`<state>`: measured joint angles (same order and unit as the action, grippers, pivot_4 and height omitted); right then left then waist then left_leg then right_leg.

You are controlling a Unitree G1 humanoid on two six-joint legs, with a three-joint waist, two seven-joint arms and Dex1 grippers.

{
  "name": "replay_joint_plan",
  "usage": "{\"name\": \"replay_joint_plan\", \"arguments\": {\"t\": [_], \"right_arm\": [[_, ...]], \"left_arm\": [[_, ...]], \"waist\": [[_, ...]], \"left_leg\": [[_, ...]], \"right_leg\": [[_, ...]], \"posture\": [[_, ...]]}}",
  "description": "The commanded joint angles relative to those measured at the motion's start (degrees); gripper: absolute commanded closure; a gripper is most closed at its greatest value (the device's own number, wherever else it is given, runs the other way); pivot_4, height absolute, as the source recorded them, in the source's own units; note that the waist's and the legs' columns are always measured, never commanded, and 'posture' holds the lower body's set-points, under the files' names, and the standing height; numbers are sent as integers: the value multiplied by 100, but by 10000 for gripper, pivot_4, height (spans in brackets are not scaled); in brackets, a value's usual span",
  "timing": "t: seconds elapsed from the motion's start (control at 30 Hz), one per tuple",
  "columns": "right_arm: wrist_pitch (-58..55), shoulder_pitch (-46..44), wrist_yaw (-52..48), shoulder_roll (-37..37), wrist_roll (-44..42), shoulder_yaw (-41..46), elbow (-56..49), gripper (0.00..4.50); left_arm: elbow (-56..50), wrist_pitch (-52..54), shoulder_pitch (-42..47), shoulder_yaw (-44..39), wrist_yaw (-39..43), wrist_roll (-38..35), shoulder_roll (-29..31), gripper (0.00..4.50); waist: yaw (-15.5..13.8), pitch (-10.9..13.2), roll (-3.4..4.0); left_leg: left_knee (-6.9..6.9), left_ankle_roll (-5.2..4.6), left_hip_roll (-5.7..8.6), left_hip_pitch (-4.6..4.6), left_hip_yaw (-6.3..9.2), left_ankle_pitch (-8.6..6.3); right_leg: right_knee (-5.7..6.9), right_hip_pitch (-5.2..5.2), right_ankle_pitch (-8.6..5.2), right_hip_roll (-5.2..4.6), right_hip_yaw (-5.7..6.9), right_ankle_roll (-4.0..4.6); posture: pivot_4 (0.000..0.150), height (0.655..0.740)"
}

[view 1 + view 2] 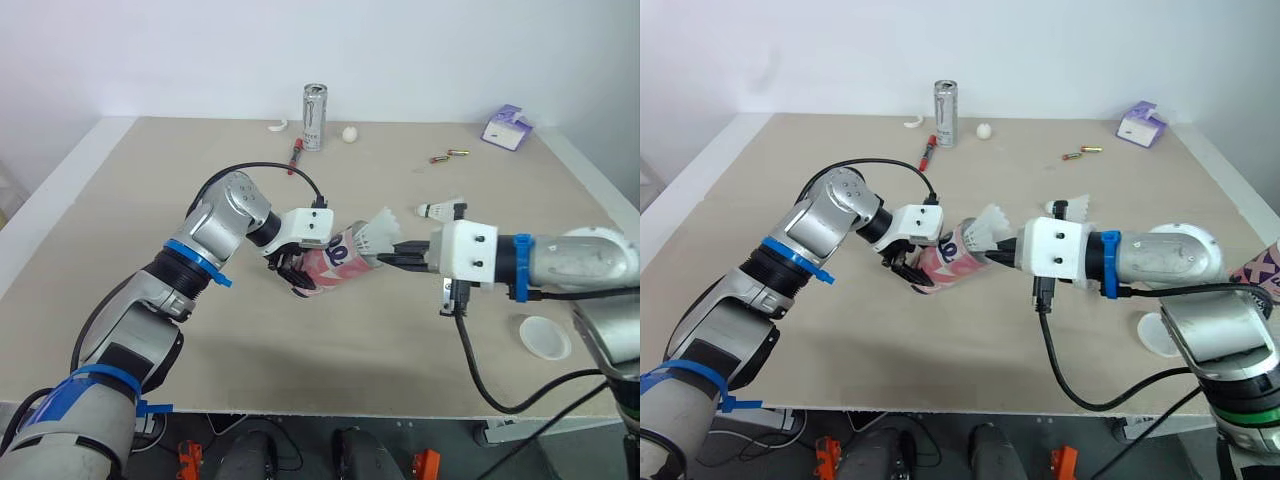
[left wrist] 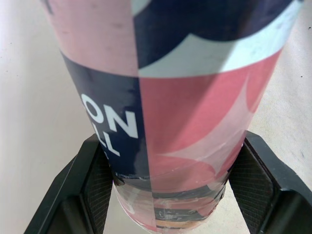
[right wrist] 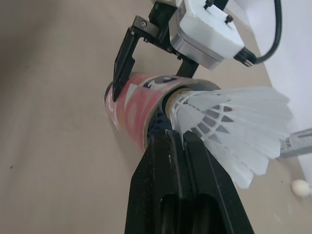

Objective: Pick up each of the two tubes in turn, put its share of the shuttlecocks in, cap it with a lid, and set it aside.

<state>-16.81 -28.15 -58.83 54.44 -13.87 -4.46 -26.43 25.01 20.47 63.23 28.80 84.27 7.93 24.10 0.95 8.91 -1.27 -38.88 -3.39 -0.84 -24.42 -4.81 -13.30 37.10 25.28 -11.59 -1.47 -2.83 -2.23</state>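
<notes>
Wide beige table (image 1: 120, 250), paler strip along its side edges. Plain white wall (image 1: 400, 50) right behind the far edge. Light soft, even.

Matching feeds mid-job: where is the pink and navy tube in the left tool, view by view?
Left eye view: the tube mid-picture, tilted, gripped by the left tool.
Right eye view: the tube just left of centre.
Left wrist view: the tube close up, between the two black fingers.
Right wrist view: the tube left of centre, shuttlecock at its mouth.
Shared landmark: the left tool's black fingers on the tube.
</notes>
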Motion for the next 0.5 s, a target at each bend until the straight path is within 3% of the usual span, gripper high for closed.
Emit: {"name": "replay_joint_plan", "arguments": {"t": [0.03, 0.1, 0.17, 0.27, 0.37, 0.5], "right_arm": [[202, -240, -49, -89, 153, -63, 127, 44408], [180, -335, -112, -160, 126, -147, 166, 44408], [125, -388, -159, -215, 84, -177, 182, 39783], [91, -388, -197, -249, 25, -127, 186, 28119], [-87, -311, -180, -257, -230, 110, 112, 12562], [-630, -190, -5, -325, -936, 901, 221, 2767]], "left_arm": [[-149, 52, -46, -12, 10, -26, 25, 12912], [-177, 67, -65, -12, 9, -28, 40, 12912], [-188, 83, -72, -11, 2, -28, 44, 12912], [-175, 92, -66, -14, -10, -26, 45, 12912], [-163, 90, -63, -17, -6, -27, 49, 12912], [-133, 73, -54, -14, 7, -21, 59, 12912]], "waist": [[2, 0, 0], [1, 0, 0], [2, 0, 0], [2, 0, 0], [2, 0, 0], [4, 0, 0]], "left_leg": [[0, 0, 0, 0, -1, 0], [0, 0, -1, -1, 1, 0], [0, 0, -1, -2, 6, 0], [0, 0, -1, -1, 6, 0], [0, 0, -1, -1, 5, 0], [0, -1, -1, -1, 5, 0]], "right_leg": [[0, 0, 0, 0, 0, 0], [0, 1, 0, 2, 0, 1], [1, 1, 0, 2, 4, 1], [1, 1, 0, 3, 4, 1], [1, 0, 0, 2, 4, 1], [1, 1, 1, 2, 3, 1]], "posture": [[1500, 7400], [1500, 7400], [1500, 7400], [1500, 7400], [1500, 7400], [1500, 7400]]}}
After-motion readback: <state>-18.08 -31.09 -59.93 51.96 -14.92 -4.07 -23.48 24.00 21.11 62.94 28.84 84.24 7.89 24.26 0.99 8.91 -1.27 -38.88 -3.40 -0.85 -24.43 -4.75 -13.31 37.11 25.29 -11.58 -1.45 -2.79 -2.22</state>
